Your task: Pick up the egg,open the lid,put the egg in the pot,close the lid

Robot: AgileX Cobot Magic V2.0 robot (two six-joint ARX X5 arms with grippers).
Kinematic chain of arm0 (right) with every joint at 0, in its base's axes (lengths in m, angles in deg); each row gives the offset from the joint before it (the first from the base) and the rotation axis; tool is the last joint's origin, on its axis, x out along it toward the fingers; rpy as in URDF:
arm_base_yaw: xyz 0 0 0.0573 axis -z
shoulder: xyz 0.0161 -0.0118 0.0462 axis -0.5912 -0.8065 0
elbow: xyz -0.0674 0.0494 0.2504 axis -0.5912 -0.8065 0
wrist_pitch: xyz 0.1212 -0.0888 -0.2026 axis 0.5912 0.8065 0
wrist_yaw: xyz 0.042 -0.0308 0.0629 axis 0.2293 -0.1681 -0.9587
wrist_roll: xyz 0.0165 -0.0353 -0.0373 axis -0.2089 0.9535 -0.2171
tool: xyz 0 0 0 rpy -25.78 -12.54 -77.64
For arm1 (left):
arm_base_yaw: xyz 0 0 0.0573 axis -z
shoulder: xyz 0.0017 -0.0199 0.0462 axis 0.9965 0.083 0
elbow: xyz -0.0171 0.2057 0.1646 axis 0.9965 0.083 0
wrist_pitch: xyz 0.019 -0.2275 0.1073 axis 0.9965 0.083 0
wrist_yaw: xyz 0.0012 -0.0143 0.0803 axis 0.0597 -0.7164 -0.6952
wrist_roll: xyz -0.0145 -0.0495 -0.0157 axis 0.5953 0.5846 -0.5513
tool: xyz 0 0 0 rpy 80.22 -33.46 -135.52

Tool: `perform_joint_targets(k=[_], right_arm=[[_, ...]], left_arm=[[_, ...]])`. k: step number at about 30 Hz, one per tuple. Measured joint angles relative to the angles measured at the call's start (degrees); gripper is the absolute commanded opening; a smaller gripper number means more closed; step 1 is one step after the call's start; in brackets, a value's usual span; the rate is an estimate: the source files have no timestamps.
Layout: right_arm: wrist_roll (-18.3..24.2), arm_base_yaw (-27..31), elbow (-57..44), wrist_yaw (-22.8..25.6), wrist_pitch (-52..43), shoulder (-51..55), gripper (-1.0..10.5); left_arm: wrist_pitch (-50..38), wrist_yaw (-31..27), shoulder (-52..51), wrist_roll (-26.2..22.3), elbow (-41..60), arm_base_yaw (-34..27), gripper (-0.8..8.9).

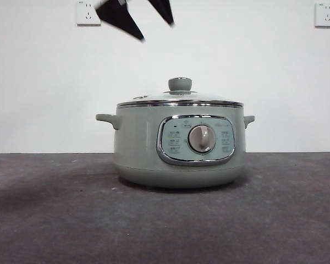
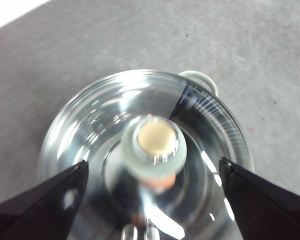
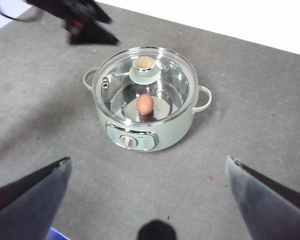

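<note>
The egg, small, smooth and orange-brown, does not show in the front view; there we see only the squat sage-green electric pot [image 1: 179,148] standing on the dark grey tabletop [image 1: 55,220], with the round clear glass lid [image 1: 180,100] seated on its rim. Two black jaw tips of the left gripper [image 1: 143,19] hang spread apart, above the pot and to one side of it, touching nothing.

In the left wrist view we look straight down on the lid [image 2: 90,130] and its sage-green knob [image 2: 152,150], which lies between the left gripper's [image 2: 152,172] wide-apart, empty jaws. A blurred orange patch under the knob is probably the egg.

In the right wrist view the egg [image 3: 145,103] rests on the pot's [image 3: 162,131] shiny floor, under the closed lid [image 3: 145,85]. The right gripper [image 3: 147,165] waits well back from the pot, jaws parted and empty, and the left gripper [image 3: 87,25] shows above the pot's far side.

We judge the task essentially complete. The egg would be light, slippery and fragile, best held gently across its middle; the lid is rigid glass, best taken by the knob.
</note>
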Motion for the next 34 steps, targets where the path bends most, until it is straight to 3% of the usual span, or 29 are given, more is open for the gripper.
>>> perform_joint_targets(k=[8, 12, 16, 23, 25, 27, 28, 29, 34], right_arm=[[0.5, 0.0, -0.9, -0.1, 0.0, -1.1, 5.3], [1.3, 0.0, -2.1, -3.5, 0.0, -1.9, 5.3], [1.8, 0.0, -4.3, -8.7, 0.0, -2.4, 5.3], [2.0, 0.0, -6.6, -9.1, 0.0, -2.7, 5.3], [2.0, 0.0, -6.6, -9.1, 0.0, -2.6, 4.3], [2.0, 0.0, -6.6, -9.1, 0.0, -2.6, 1.8], [2.0, 0.0, -6.6, -9.1, 0.0, -2.6, 0.4], [2.1, 0.0, -6.6, -9.1, 0.0, -2.6, -0.2], [3.3, 0.0, -6.6, -9.0, 0.0, -2.6, -0.1]], left_arm=[[10.7, 0.3, -13.5, 0.2, -0.4, -0.1, 4.38], [19.2, 0.3, -17.4, 0.7, -0.4, 1.3, 4.38], [19.3, 2.3, -20.0, 1.4, -0.3, 4.3, 4.36], [19.3, 3.3, -22.1, 1.8, -0.3, 7.2, 4.27], [19.3, 3.3, -21.9, 2.0, -0.3, 7.3, 2.48], [19.3, 3.3, -21.7, 2.2, -0.3, 7.3, -0.09], [19.3, 3.3, -21.7, 2.2, -0.2, 7.3, -0.03], [19.3, 3.3, -21.7, 2.2, -0.2, 7.3, -0.08], [19.3, 3.3, -21.7, 2.2, -0.2, 7.4, -0.08]])
